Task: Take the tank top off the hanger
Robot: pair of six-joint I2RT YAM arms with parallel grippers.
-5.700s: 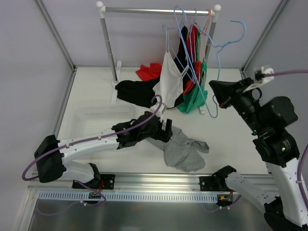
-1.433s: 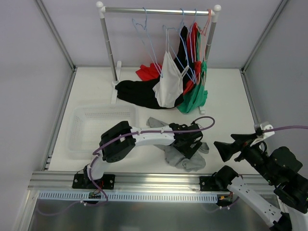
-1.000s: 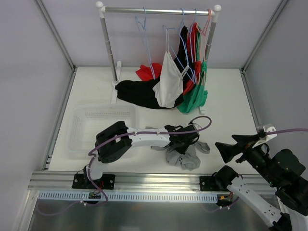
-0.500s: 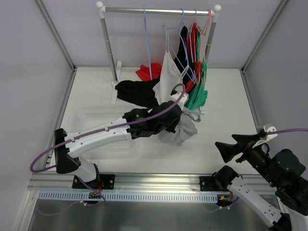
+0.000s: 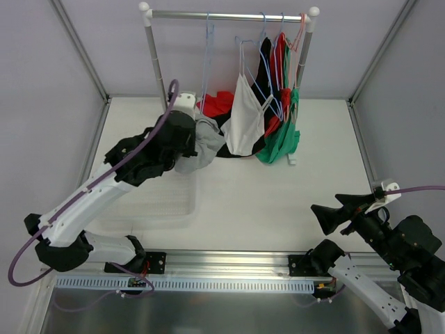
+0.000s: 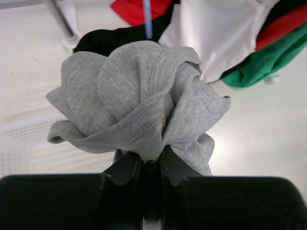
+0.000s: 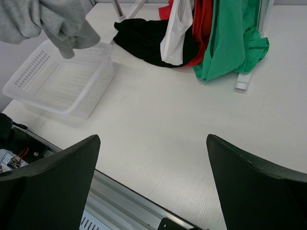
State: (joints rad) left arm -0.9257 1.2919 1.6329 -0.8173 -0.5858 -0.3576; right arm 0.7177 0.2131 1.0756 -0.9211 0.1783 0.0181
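Note:
My left gripper [image 5: 186, 141] is shut on a bunched grey tank top [image 5: 203, 145], held in the air above the basket's far right corner, just in front of the rack. In the left wrist view the cloth [image 6: 139, 108] balloons out above the closed gripper [image 6: 152, 160]. An empty light-blue hanger [image 5: 207, 43] hangs on the rail right behind it. My right gripper [image 5: 324, 216] is open and empty, low at the near right; its wrist view shows the gripper [image 7: 152, 139] over bare table and the grey tank top [image 7: 53, 19] at the upper left.
A white slotted basket [image 7: 62, 81] sits on the left, partly under my left arm [image 5: 104, 188]. The rack [image 5: 229, 14] holds a white top [image 5: 243, 118] plus black, red and green [image 5: 281, 142] garments on hangers. Black [image 5: 184, 129] and red cloth lie at its foot.
My left arm has lifted the grey tank top off the middle of the table and carried it back and left, up to the rack. The right arm has opened its gripper and moved down to the near right.

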